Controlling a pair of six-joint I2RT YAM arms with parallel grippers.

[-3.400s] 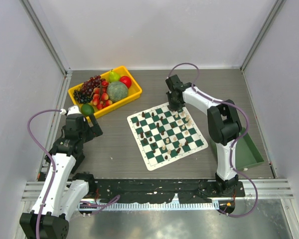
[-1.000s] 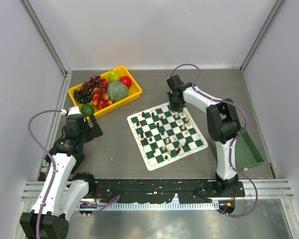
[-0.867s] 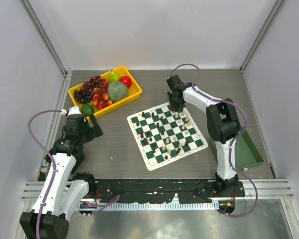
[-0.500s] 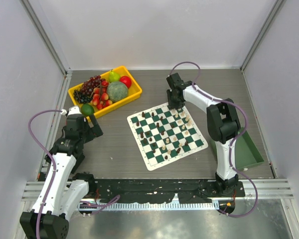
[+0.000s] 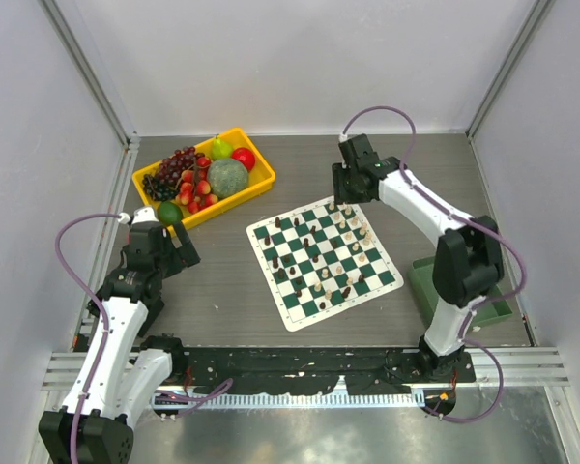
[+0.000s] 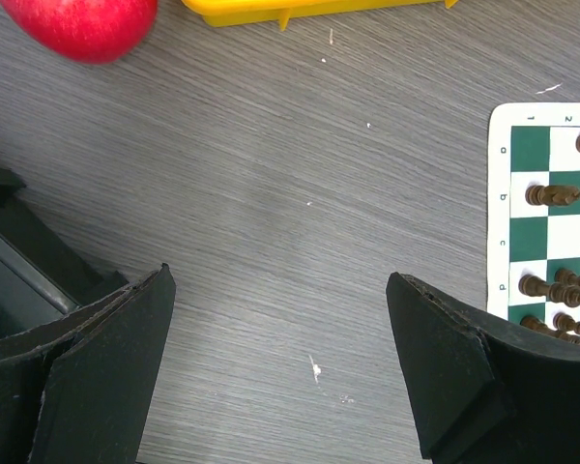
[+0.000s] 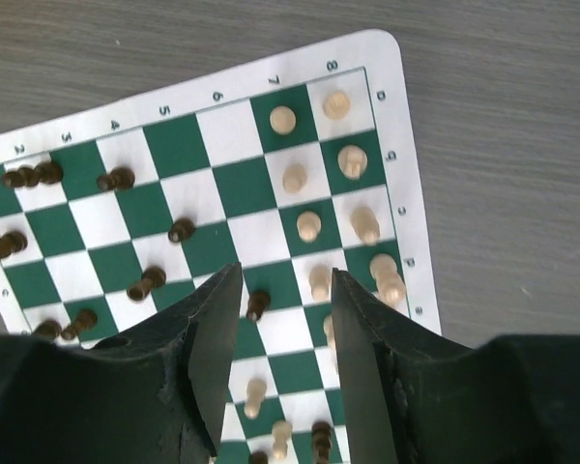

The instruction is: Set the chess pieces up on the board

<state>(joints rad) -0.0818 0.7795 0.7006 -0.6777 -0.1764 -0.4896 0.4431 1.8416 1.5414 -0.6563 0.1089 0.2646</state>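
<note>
The board (image 5: 295,322) lies in the middle of the table, a green and white checkered mat. Dark chess pieces (image 5: 274,259) stand on its left half and cream ones (image 5: 360,253) on its right half. My right gripper (image 5: 346,190) hangs above the board's far edge, open, with nothing between its fingers. In the right wrist view it (image 7: 286,275) looks down on the board (image 7: 227,130), with cream pieces (image 7: 283,120) and dark pieces (image 7: 181,230) below. My left gripper (image 5: 179,244) sits left of the board, wide open (image 6: 280,280) over bare table. The board's edge (image 6: 536,237) and dark pieces (image 6: 551,194) show at its right.
A yellow tray (image 5: 263,184) of fruit stands at the back left. A green fruit (image 5: 169,212) lies in the tray beside my left gripper. A red fruit (image 6: 82,24) shows in the left wrist view. A dark green tray (image 5: 493,307) sits at the right edge.
My right gripper has risen from the board's far corner and moved a little to the right and back, its jaws opening. The right elbow swung right. The left arm stayed still.
</note>
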